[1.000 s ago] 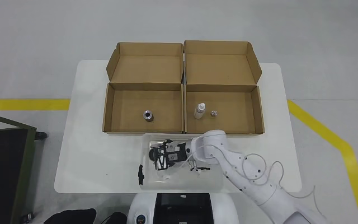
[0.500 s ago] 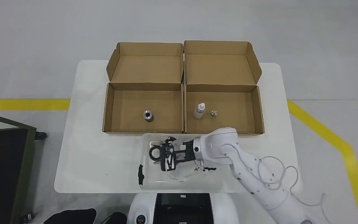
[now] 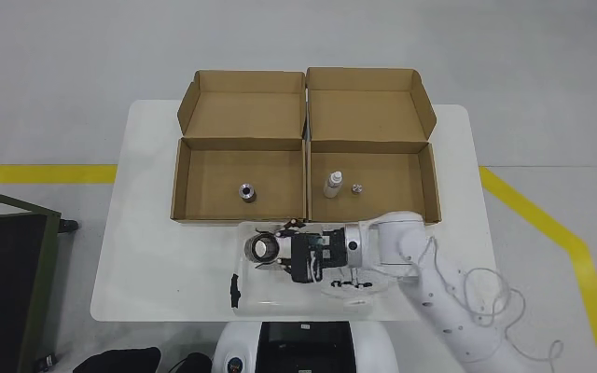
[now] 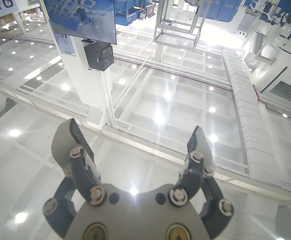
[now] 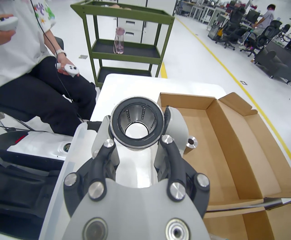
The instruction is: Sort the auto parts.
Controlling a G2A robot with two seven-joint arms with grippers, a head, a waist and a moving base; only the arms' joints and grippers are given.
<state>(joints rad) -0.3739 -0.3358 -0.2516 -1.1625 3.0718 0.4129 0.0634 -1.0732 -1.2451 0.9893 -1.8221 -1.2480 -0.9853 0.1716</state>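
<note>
The left gripper (image 4: 135, 136) points up at a gridded ceiling (image 4: 181, 97) dotted with lights (image 4: 167, 95). Its toothed fingers (image 4: 62, 147) stand wide apart, a screen (image 4: 79, 20) beyond them.

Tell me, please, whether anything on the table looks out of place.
One small black part lies alone at the edge of the clear tray; whether it is inside or just outside I cannot tell. Nothing else stands out.
</note>
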